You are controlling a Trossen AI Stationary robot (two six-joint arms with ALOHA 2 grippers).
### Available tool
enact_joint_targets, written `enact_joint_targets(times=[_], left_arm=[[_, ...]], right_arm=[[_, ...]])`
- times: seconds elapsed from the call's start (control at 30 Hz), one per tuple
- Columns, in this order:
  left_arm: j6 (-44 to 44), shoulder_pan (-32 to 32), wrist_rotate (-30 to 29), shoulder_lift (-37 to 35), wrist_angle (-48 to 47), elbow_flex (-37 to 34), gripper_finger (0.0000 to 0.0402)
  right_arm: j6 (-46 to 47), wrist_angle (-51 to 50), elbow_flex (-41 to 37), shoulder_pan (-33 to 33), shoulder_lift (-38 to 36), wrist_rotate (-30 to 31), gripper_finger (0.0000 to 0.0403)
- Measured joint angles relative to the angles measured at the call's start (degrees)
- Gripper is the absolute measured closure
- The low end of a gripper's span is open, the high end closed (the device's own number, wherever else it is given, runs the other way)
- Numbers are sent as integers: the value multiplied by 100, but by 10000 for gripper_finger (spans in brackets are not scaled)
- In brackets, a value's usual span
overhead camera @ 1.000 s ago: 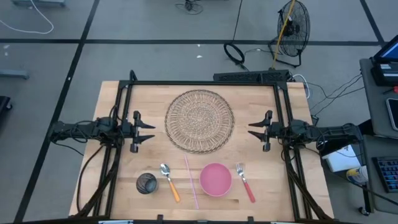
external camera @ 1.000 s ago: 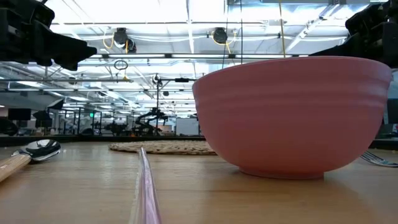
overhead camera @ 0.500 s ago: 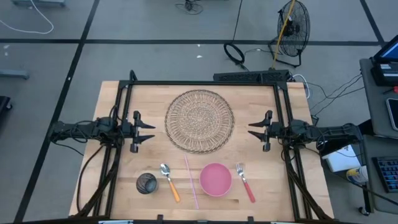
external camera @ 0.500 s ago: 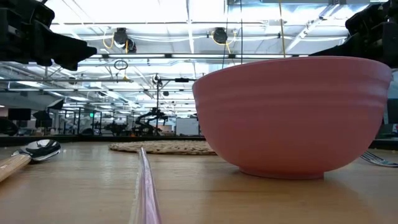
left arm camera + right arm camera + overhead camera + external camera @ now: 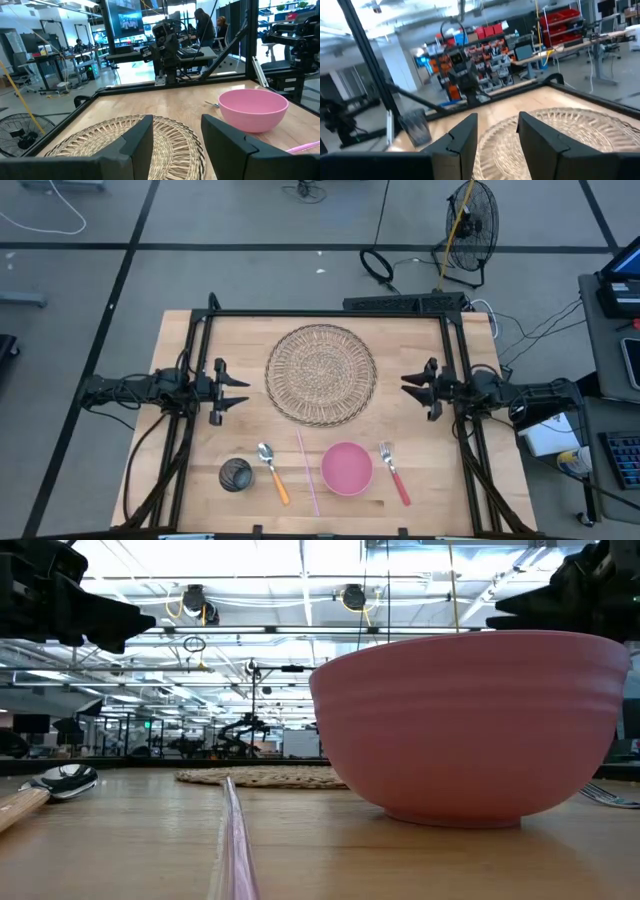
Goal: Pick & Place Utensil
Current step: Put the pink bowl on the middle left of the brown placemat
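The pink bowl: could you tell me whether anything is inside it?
From above, the pink bowl looks empty; only its plain pink inside shows. The table beneath it is bare.

Along the near edge of the surface [image 5: 190, 350] stands a row: dark cup [image 5: 235, 474], spoon [image 5: 271, 470], pink straw [image 5: 307, 472], pink bowl [image 5: 346, 468], fork [image 5: 393, 472]. Narrow bare strips separate them; the cup is the tallest obstacle. The woven mat [image 5: 321, 373] lies flat at centre. Bare wood lies between mat and row. A black frame [image 5: 325, 314] rims the far edge and sides.
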Motion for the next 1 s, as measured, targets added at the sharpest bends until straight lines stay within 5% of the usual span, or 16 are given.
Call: enact_joint_targets(times=[0.33,0.57,0.77,1.0], left_arm=[[-11,2,2,-2,513,1,231],[-1319,2,2,-2,1153,2,231],[-1491,0,-162,-2,1455,2,231],[-1811,-4,559,137,1262,2,231]], right_arm=[[-23,164,0,0,2,6,273],[5,820,1,4,180,-819,273],[-85,1043,2,4,602,-900,273],[-209,1346,2,4,960,-916,273]])
